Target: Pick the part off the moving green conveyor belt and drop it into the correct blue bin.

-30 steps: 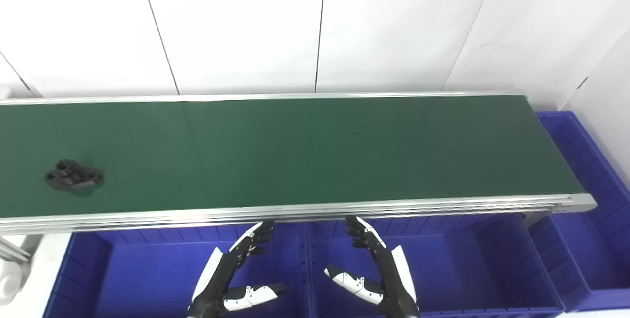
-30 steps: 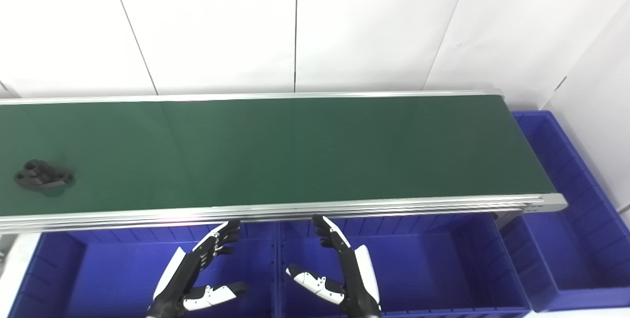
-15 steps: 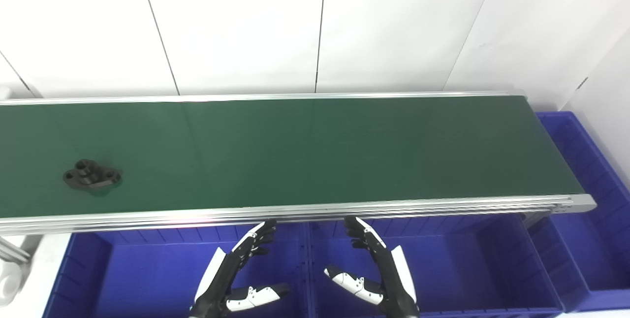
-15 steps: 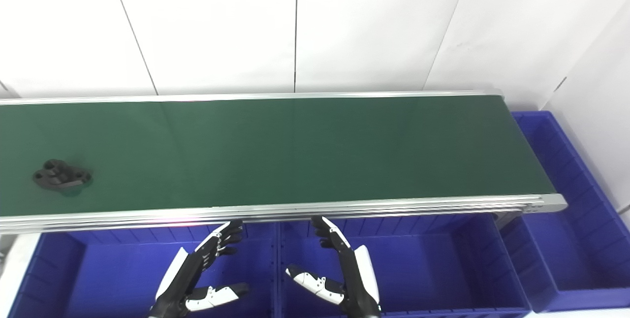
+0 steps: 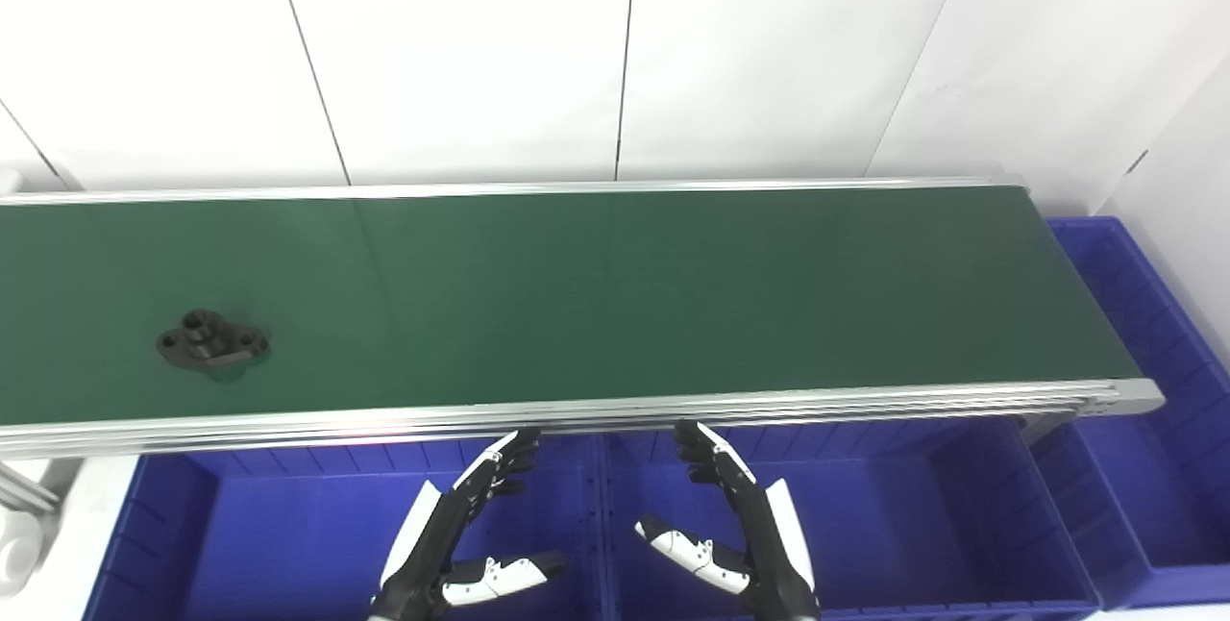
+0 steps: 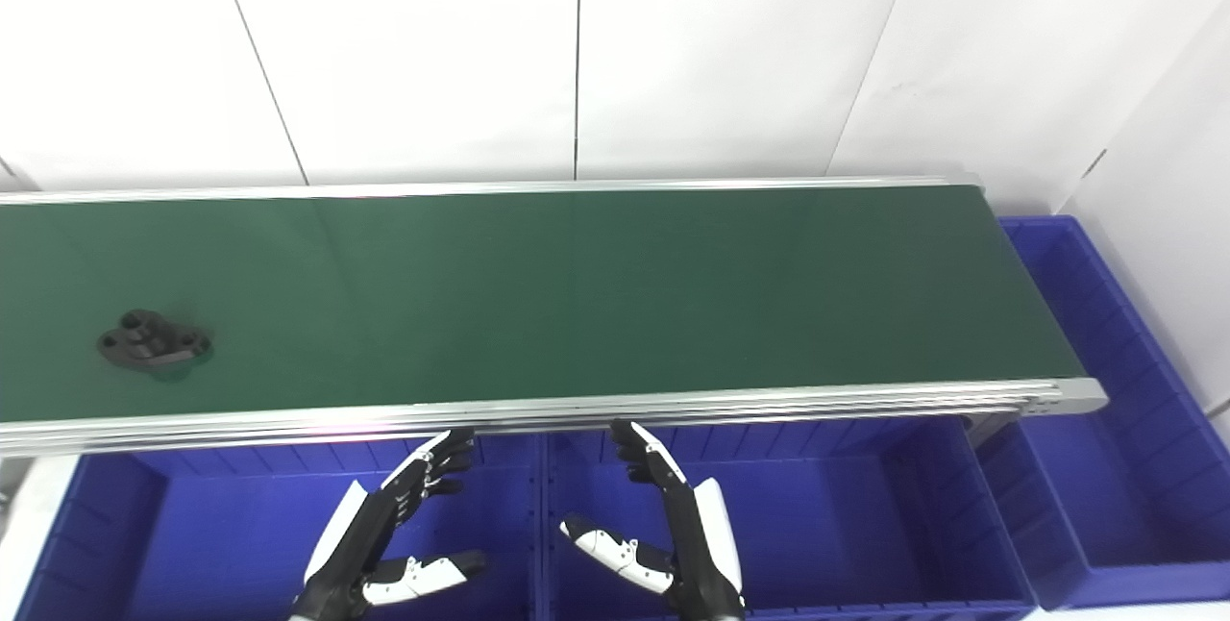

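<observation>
At the far left, the part (image 5: 212, 348), a small black flanged piece with holes, lay on the belt (image 5: 615, 294) near its front rail. Over the last second it had ridden rightward with the belt, from close to the left edge to a spot a little further in; it was still well apart from both hands, so the pick was not yet due.

Below the rail, over the left bin (image 5: 288, 534), the left hand (image 5: 461, 544) had stayed put, fingers spread and thumb out, holding nothing. Beside it, over the middle bin (image 5: 913, 525), the right hand (image 5: 735, 530) had likewise kept still, splayed and empty. At far right a third bin (image 5: 1153, 467) sat past the belt's end.

Both wrists were cut off by the bottom edge. The part's finer shape was too small to read, so which bin suited it could not be told.
</observation>
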`<action>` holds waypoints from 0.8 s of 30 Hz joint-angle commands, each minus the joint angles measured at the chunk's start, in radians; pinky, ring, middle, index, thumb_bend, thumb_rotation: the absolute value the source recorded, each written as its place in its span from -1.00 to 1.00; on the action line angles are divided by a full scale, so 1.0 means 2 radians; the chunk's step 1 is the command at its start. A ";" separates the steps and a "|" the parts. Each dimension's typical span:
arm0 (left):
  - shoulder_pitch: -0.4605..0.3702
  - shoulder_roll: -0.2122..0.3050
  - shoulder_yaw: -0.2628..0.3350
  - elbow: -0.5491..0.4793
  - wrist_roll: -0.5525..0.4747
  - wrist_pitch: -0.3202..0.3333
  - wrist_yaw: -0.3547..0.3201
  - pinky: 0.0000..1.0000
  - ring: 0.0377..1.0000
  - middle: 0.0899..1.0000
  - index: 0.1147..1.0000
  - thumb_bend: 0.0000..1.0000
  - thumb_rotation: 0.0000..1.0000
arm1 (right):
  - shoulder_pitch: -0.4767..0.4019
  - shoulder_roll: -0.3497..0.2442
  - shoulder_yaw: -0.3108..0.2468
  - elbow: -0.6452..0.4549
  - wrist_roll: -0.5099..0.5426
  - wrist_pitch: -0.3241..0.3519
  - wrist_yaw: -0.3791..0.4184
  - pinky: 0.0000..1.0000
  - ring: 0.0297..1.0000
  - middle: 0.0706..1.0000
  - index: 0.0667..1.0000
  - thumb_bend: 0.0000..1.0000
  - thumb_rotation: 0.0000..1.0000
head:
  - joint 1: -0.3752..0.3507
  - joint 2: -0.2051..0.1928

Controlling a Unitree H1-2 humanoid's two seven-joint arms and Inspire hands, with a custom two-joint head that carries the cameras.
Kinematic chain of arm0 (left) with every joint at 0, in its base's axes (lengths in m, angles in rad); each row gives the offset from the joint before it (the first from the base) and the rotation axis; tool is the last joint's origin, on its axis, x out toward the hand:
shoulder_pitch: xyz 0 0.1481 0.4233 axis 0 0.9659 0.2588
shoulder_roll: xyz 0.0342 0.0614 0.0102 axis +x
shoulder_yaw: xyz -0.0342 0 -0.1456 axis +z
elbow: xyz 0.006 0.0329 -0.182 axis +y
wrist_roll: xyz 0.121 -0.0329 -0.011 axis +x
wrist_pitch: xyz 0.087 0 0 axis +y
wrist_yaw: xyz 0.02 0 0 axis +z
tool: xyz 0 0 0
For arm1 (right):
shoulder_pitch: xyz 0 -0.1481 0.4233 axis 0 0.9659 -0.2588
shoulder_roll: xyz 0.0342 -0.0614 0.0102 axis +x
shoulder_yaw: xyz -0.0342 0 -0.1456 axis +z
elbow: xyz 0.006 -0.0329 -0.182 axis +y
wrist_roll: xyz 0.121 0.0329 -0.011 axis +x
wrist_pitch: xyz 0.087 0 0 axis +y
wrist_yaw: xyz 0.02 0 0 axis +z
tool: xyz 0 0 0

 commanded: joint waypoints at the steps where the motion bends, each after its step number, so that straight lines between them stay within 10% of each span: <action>1: -0.005 0.004 0.001 -0.009 -0.003 -0.021 0.006 0.56 0.68 0.75 0.73 0.55 0.02 | -0.007 0.001 0.002 -0.011 0.001 -0.023 -0.003 0.51 0.61 0.65 0.68 0.59 0.01 | 0.000 0.001; 12: -0.006 0.004 0.000 -0.009 -0.005 -0.021 0.007 0.57 0.69 0.75 0.74 0.55 0.04 | -0.008 0.000 0.002 -0.012 0.000 -0.023 -0.003 0.51 0.62 0.66 0.69 0.58 0.00 | 0.004 0.000; 19: -0.006 -0.017 -0.010 0.003 0.009 -0.021 0.021 0.53 0.67 0.76 0.76 0.59 0.01 | -0.005 -0.023 0.000 -0.010 0.046 -0.025 0.016 0.54 0.62 0.66 0.70 0.59 0.02 | 0.145 -0.034; 24: -0.015 -0.026 -0.033 0.023 0.029 -0.021 0.055 0.56 0.68 0.76 0.76 0.55 -0.03 | -0.004 -0.045 0.003 -0.008 0.084 -0.025 0.027 0.55 0.66 0.69 0.73 0.55 -0.04 | 0.177 -0.050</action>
